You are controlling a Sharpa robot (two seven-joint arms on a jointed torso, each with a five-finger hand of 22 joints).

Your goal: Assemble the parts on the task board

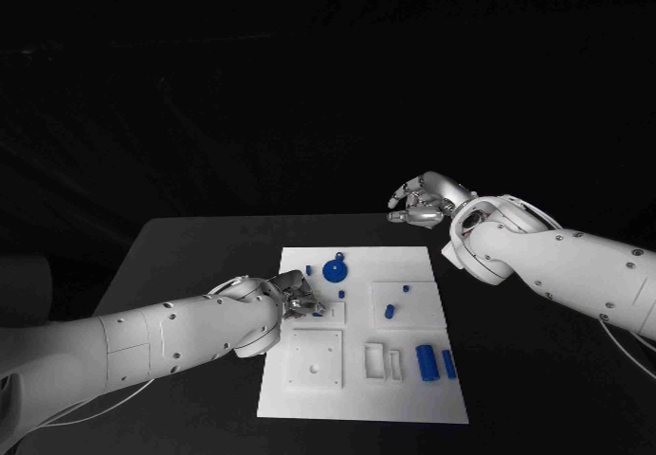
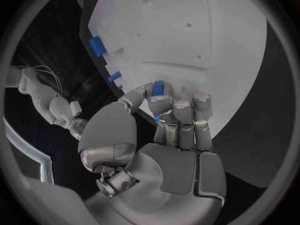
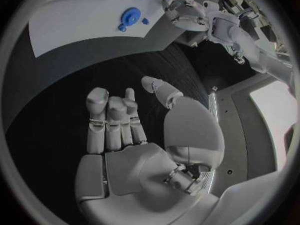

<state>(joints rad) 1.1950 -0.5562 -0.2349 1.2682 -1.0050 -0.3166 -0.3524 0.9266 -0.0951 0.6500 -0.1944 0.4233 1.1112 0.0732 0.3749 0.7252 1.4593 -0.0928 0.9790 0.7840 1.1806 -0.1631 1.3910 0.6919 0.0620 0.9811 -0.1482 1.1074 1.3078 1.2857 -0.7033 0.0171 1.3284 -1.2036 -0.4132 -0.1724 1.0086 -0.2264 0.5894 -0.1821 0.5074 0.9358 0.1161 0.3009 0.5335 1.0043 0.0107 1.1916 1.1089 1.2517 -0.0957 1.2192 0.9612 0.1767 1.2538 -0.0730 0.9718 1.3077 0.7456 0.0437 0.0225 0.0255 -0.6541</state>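
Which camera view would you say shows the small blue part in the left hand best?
The left wrist view: the blue part sits large between the left hand's fingertips over the task board. In the head view the fingers mostly hide it; in the right wrist view it is tiny.

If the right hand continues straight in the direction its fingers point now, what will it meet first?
Probably nothing at once: the right hand, empty, points over bare black table. Further along that line lies the task board edge, near the blue gear; depth is unclear.

The head camera looks down on the task board [image 1: 362, 332], which both close wrist cameras share.
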